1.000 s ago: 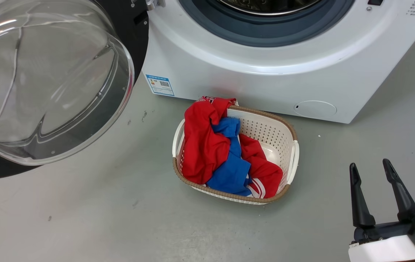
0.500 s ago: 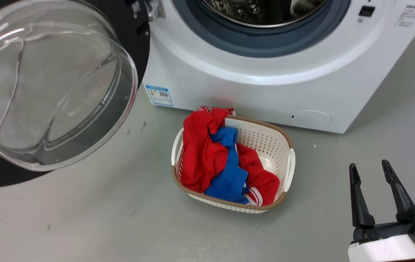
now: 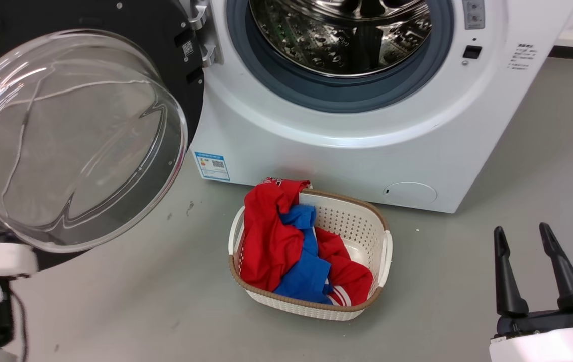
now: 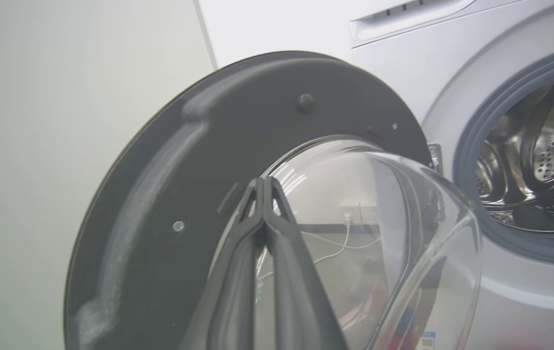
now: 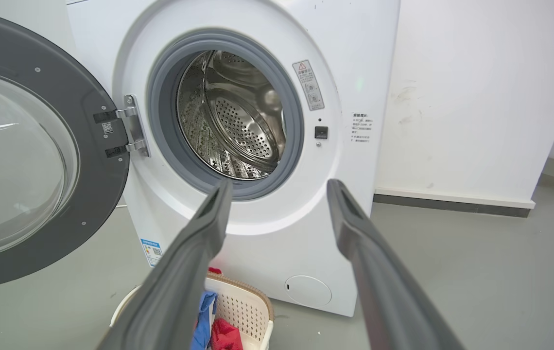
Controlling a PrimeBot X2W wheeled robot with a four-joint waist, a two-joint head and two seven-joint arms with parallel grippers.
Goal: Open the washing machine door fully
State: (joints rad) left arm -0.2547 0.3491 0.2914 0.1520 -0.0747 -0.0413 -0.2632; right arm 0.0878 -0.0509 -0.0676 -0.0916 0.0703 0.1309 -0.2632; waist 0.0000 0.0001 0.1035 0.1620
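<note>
Head view, read from left to right. The washing machine door (image 3: 75, 136), a black ring around a clear bulging glass bowl, stands swung out at nine o'clock of the washing machine (image 3: 347, 161). It hangs on a metal hinge (image 3: 203, 30) at the left edge of the uncovered opening.

In the left wrist view the left gripper (image 4: 263, 182) is clenched, finger against finger, with nothing between. Its tips lie over the door's inner face at the rim of the bowl; whether they touch it cannot be told.

The perforated steel drum (image 3: 347, 35) is ringed by a grey gasket (image 3: 337, 98). A blue label (image 3: 211, 166) sits at seven o'clock of the opening and a round flap (image 3: 410, 193) at five o'clock.

On the floor (image 3: 140, 301), at six o'clock of the opening and just before the machine, a white perforated basket (image 3: 384, 246) with a brown rim holds two garments. A red garment (image 3: 271, 236) drapes over its left rim, and a blue garment (image 3: 306, 261) lies among the red folds.

At four o'clock of the basket, well apart, the right gripper (image 3: 521, 229) is released, fingers spread and empty.
</note>
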